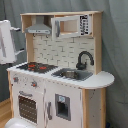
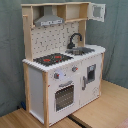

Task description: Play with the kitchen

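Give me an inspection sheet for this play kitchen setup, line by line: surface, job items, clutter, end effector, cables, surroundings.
Surface: wooden tabletops, seen in the second exterior view.
Job's things: the kitchen stands upright; stovetop with red rings, black faucet over the sink, grey hood, oven door shut, upper cabinet door swung open in the second exterior view.
Clutter: nothing seen.
End effector: an open white gripper at the first exterior view's left edge, apart from the kitchen.
Cables: nothing seen.
Surroundings: grey curtain behind the kitchen.
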